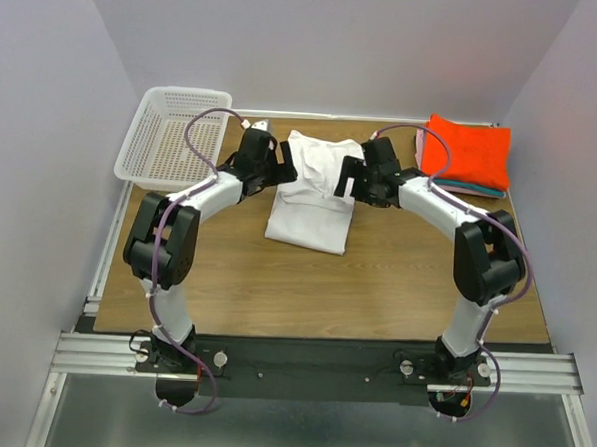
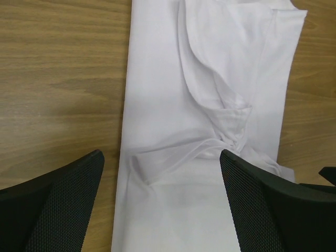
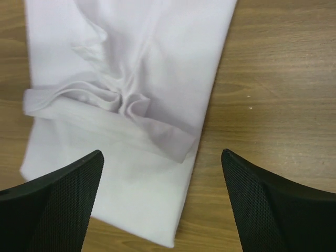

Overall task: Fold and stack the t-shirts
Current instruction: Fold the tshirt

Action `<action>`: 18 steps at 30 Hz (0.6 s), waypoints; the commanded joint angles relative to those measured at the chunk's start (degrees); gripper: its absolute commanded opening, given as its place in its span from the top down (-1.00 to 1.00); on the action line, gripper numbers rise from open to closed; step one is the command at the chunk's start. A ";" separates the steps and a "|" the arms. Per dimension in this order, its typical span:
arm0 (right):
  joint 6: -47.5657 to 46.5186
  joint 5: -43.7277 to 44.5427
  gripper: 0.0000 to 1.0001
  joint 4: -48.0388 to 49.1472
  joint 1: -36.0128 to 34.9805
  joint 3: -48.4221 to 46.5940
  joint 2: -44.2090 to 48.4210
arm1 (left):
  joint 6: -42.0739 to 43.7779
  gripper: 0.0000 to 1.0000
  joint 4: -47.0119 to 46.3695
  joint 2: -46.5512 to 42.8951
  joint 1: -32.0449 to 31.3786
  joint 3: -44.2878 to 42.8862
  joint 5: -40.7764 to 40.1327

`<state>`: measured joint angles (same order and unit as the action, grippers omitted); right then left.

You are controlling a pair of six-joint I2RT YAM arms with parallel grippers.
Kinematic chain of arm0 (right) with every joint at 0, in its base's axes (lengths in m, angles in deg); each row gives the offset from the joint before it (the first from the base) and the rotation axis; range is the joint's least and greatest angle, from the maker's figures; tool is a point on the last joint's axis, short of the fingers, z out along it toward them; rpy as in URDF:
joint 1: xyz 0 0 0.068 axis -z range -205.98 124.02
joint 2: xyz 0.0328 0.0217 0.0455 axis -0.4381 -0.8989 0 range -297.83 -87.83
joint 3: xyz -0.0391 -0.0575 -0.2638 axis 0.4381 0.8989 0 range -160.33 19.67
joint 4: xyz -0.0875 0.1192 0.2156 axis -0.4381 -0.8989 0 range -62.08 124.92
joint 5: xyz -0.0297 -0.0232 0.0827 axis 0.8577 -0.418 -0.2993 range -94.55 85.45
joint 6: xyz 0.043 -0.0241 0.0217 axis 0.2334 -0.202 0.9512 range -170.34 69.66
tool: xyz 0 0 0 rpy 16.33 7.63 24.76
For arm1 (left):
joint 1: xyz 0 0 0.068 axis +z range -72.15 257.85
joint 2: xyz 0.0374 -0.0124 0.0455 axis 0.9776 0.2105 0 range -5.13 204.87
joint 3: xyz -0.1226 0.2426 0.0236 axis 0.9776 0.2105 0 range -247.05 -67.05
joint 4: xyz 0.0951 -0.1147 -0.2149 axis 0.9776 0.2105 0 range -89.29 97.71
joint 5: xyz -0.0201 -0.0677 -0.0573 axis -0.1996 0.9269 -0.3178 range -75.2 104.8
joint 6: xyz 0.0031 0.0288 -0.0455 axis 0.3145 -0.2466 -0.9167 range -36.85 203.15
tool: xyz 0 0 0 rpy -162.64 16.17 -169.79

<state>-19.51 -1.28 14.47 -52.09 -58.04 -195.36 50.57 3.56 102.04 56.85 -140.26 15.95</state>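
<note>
Top external view puts the white t-shirt toward the far middle of the table. It is folded into a narrow strip with a rumpled crease across its middle, and the left hand and right hand flank it on either side. Both wrist views show each hand released, fingers spread wide above the cloth and grasping nothing. That mirrored stance likely readies a pinch at each edge for the crosswise fold. The stack of folded shirts, orange-red uppermost, lies at the far right corner, well apart, leaving folding room.

white t-shirt, orange shirt, mesh basket
</note>
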 commanded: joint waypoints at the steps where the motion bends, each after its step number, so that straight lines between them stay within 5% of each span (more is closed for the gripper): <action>1: -1.38 -5.61 -1.00 1.11 0.18 2.73 7.85 | 0.32 -0.97 -0.66 -8.37 -0.28 2.80 1.31; 9: -2.79 -21.71 -1.00 8.84 -2.54 9.25 9.09 | -5.47 -0.97 -15.12 -19.37 -2.82 21.77 11.58; 18: -4.81 -27.26 -1.00 12.80 -3.86 5.74 0.14 | -6.18 -0.97 -20.25 -12.70 -3.70 26.18 15.29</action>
<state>-22.16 -24.27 24.37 -55.43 -50.24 -191.90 44.97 -12.90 87.51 53.03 -115.14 28.26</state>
